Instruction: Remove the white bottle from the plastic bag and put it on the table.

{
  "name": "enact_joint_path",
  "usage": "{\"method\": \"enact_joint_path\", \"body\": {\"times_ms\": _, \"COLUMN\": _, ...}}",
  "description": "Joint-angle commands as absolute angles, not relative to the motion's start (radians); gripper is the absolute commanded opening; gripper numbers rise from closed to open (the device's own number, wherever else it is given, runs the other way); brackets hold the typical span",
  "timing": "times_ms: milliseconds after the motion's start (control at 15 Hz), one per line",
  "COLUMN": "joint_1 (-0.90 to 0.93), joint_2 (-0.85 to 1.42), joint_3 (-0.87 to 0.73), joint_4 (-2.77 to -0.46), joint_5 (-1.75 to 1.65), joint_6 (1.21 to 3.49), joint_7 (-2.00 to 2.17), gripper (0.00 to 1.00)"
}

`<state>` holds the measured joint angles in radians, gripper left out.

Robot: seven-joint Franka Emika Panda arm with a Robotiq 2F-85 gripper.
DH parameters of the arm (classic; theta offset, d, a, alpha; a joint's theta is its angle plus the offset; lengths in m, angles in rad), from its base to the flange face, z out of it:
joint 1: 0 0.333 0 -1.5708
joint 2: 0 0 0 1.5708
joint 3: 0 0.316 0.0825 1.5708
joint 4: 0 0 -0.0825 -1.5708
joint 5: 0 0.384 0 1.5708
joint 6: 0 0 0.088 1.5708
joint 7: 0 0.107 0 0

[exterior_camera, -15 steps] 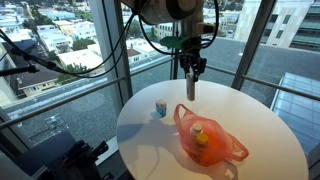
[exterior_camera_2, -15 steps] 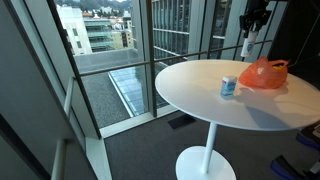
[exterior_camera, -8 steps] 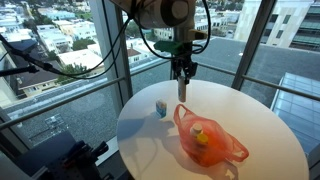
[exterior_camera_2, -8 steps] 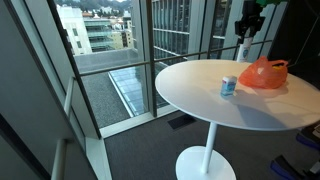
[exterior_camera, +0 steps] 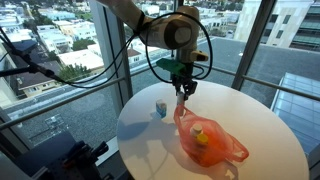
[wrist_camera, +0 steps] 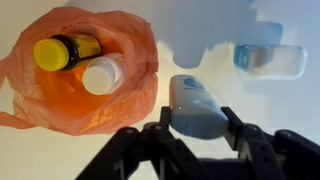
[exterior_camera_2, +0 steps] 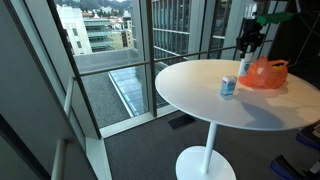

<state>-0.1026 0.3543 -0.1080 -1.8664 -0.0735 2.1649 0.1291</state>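
In an exterior view the gripper (exterior_camera: 182, 88) hangs over the far side of the round table (exterior_camera: 270, 150), closed around a white bottle (exterior_camera: 181, 97) that points down, just beyond the orange plastic bag (exterior_camera: 220, 148). A small jar (exterior_camera: 160, 108) stands near the table's left edge.

In an exterior view the gripper (exterior_camera_2: 245, 55) holds the bottle (exterior_camera_2: 244, 66) beside the bag (exterior_camera_2: 266, 74), the jar (exterior_camera_2: 229, 86) nearer the front edge.

In the wrist view the fingers (wrist_camera: 163, 122) clasp the bottle (wrist_camera: 195, 100) on both sides, outside the bag (wrist_camera: 40, 95). Inside the bag lie a yellow-capped bottle (wrist_camera: 58, 50) and a white-capped bottle (wrist_camera: 104, 72). Whether the held bottle touches the table I cannot tell.
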Motion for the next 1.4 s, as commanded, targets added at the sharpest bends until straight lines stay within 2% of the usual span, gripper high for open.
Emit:
{"method": "enact_joint_path", "body": {"times_ms": 0, "joint_1": -0.12, "joint_2": 0.396, "joint_3": -0.112, "joint_4": -1.871, "joint_5": -0.039, "joint_6": 2.2, "joint_7": 0.11, "gripper": 0.28}}
{"method": "enact_joint_path", "body": {"times_ms": 1200, "joint_1": -0.082, "joint_2": 0.475, "joint_3": -0.117, "joint_4": -1.877, "joint_5": -0.061, "joint_6": 2.275, "joint_7": 0.137, "gripper": 0.28}}
{"method": "enact_joint_path", "body": {"times_ms": 1267, "joint_1": -0.082, "joint_2": 0.471, "joint_3": -0.118, "joint_4": -1.879, "joint_5": -0.061, "joint_6": 2.276, "joint_7": 0.136, "gripper": 0.49}}
{"method": "enact_joint_path", "body": {"times_ms": 1333, "joint_1": -0.084, "joint_2": 0.464, "joint_3": -0.118, "joint_4": -1.881, "joint_5": -0.06, "joint_6": 2.276, "joint_7": 0.134, "gripper": 0.78}}
